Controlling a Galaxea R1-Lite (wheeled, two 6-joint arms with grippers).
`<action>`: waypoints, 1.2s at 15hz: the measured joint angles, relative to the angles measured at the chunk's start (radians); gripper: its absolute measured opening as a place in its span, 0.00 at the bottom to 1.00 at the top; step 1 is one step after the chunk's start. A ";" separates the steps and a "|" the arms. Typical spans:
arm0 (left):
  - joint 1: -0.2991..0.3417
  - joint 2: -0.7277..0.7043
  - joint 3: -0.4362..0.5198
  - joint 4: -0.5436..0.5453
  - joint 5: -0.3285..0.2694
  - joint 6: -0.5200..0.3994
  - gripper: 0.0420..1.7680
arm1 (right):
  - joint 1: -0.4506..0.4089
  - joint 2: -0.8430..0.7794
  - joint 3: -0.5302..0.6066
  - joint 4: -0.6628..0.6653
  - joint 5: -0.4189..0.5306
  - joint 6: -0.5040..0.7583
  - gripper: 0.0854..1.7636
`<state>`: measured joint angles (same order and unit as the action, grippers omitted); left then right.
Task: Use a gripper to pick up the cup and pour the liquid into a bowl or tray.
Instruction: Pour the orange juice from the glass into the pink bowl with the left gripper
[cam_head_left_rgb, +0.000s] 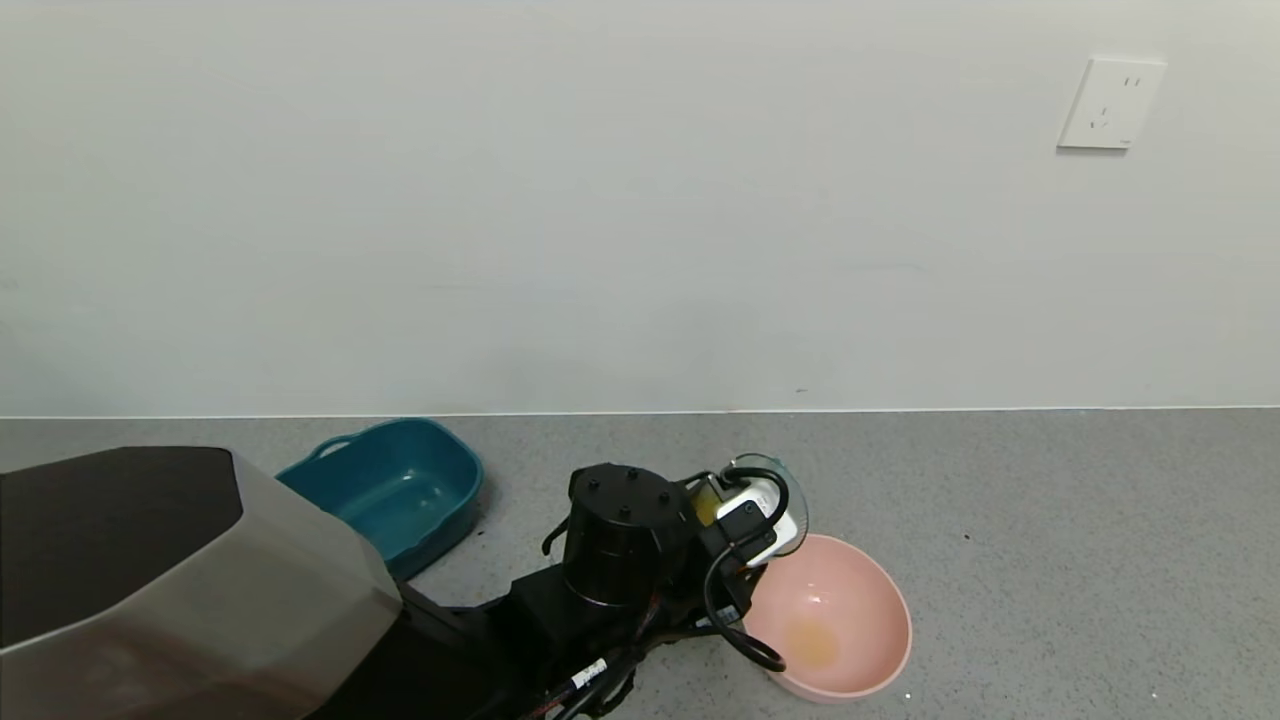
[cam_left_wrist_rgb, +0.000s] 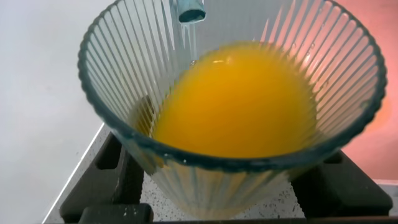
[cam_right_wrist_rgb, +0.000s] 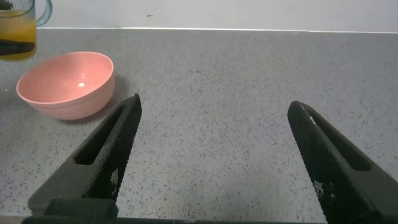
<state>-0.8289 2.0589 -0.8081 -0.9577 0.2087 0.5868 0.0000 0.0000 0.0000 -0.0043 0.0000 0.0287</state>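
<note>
My left gripper (cam_head_left_rgb: 745, 515) is shut on the ribbed blue-tinted cup (cam_head_left_rgb: 778, 466) and holds it tilted above the far-left rim of the pink bowl (cam_head_left_rgb: 885, 600). A small orange puddle (cam_head_left_rgb: 812, 640) lies in the bowl's bottom. In the left wrist view the cup (cam_left_wrist_rgb: 124, 81) fills the picture, with orange-yellow liquid (cam_left_wrist_rgb: 242, 99) pooled toward its rim, and black fingers (cam_left_wrist_rgb: 102, 180) flank it. My right gripper (cam_right_wrist_rgb: 214, 134) is open and empty low over the counter. From there I see the bowl (cam_right_wrist_rgb: 65, 84) and the cup (cam_right_wrist_rgb: 18, 31) farther off.
A dark teal tub with handles (cam_head_left_rgb: 395, 490) stands on the grey speckled counter to the left of the arm, near the white wall. A wall socket (cam_head_left_rgb: 1110, 103) is high on the right. My grey torso cover (cam_head_left_rgb: 150, 580) fills the lower left.
</note>
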 joint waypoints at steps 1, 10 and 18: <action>-0.001 0.001 -0.001 0.000 0.010 0.008 0.74 | 0.000 0.000 0.000 0.000 0.000 0.000 0.97; -0.007 0.016 -0.013 0.000 0.064 0.115 0.74 | 0.000 0.000 0.000 0.000 0.000 0.000 0.97; -0.004 0.026 -0.029 0.002 0.086 0.226 0.74 | 0.000 0.000 0.000 0.000 0.000 0.000 0.97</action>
<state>-0.8332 2.0845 -0.8366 -0.9560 0.2943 0.8126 0.0000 0.0000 0.0000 -0.0038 0.0000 0.0291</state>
